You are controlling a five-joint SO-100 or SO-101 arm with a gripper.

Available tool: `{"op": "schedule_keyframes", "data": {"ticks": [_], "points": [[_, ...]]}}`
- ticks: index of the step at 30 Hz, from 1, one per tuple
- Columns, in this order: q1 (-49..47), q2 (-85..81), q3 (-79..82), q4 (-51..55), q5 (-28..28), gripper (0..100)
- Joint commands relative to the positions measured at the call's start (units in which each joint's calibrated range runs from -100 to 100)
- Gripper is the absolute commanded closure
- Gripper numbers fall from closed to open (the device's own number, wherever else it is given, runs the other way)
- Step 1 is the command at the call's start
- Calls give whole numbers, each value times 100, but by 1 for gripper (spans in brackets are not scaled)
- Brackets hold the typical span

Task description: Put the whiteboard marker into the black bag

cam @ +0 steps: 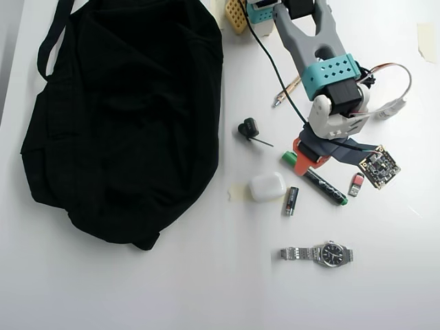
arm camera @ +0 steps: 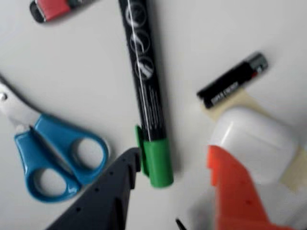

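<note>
Gripper point(arm camera: 175, 165) is down over the whiteboard marker point(arm camera: 145, 91), jaws spread either side of its green cap, nothing clamped; the dark finger point(arm camera: 103, 196) is still above the table, the orange finger point(arm camera: 235, 191) stands apart; marker lies flat on the table point(cam: 206, 289), right of the black bag point(cam: 124, 117) in the overhead view; blue scissors point(arm camera: 53, 158), battery point(arm camera: 232, 80) alongside.

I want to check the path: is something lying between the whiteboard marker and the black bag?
Yes. In the overhead view a white case and a small black object lie between the whiteboard marker and the black bag.
</note>
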Motion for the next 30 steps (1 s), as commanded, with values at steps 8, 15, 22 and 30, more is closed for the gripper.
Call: {"op": "schedule_keyframes", "data": {"ticks": [8,15,22,30], "points": [[-268,305,-400,-68,-200,76],[-290,529,-409,-258,-316,77],[-215,878,-400,-671,-342,77],[-186,1027,-337,-705,-400,87]]}}
